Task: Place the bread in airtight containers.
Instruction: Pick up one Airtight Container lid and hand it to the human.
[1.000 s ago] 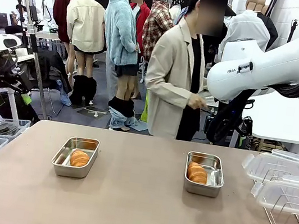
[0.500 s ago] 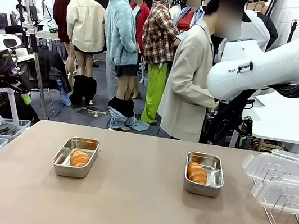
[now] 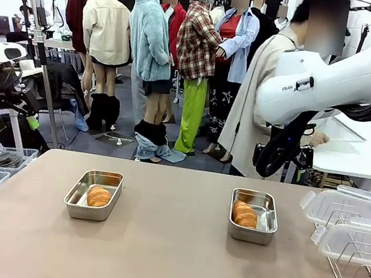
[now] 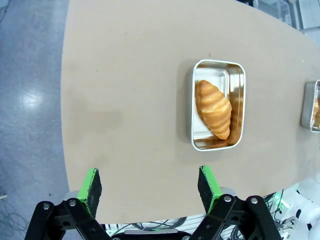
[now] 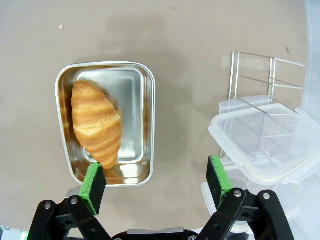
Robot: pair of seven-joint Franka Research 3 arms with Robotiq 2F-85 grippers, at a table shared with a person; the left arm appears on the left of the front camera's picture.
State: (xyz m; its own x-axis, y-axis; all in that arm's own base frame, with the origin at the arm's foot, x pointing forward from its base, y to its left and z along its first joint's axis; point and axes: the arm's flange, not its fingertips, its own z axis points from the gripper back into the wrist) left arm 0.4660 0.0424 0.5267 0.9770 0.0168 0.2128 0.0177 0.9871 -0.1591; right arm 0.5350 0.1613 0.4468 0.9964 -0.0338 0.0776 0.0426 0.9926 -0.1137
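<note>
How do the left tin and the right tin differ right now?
In the left tin the croissant lies right of centre; in the right tin the croissant hugs the left wall. The right tin stands near the wire rack holding clear lids; the left tin stands alone. Both are unlidded, with one croissant each.

My left gripper (image 4: 148, 174) and right gripper (image 5: 155, 166) are black with green pads (image 4: 91, 186). The left croissant (image 4: 213, 109), at my eleven o'clock, and the right croissant (image 5: 96, 123), at one, are golden-orange with paler ridge stripes. The left tin (image 4: 236, 95) and right tin (image 5: 134, 107) gleam silver on the plain tan table (image 4: 125, 75).
</note>
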